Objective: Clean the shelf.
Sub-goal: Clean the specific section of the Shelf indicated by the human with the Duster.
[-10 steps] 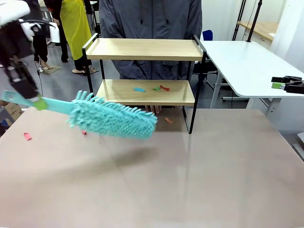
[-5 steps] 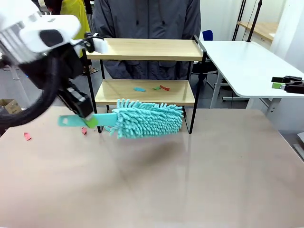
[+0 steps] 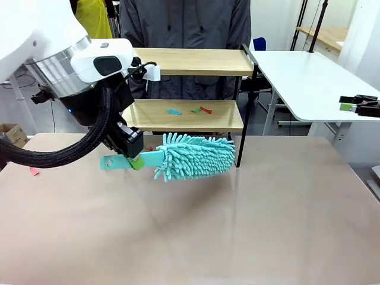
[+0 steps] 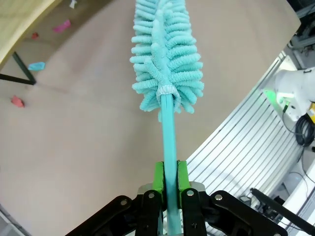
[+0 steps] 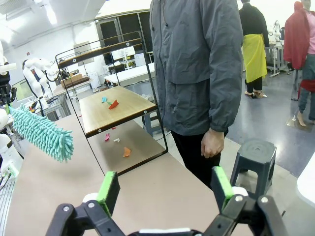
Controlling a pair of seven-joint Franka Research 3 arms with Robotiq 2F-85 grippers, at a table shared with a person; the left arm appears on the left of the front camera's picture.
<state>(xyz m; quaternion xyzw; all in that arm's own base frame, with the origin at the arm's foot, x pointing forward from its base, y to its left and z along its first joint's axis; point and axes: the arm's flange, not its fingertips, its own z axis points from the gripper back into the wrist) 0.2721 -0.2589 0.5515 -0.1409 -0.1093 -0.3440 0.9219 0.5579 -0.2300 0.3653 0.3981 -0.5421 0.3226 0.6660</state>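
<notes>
Shelf (image 3: 184,62) stands at the far edge of the table (image 3: 267,208); left gripper (image 3: 135,160) clamps the handle of a teal microfibre duster (image 3: 195,156), its head just in front of the shelf; right gripper (image 5: 165,183) is wide open, empty.

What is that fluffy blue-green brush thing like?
The duster is teal all over: a head of soft, noodle-like strands on a thin, plastic-looking handle. The left gripper is shut on the handle, a green pad on each side. The duster hangs roughly level above the table, its head in front of the lower board of the shelf.
</notes>
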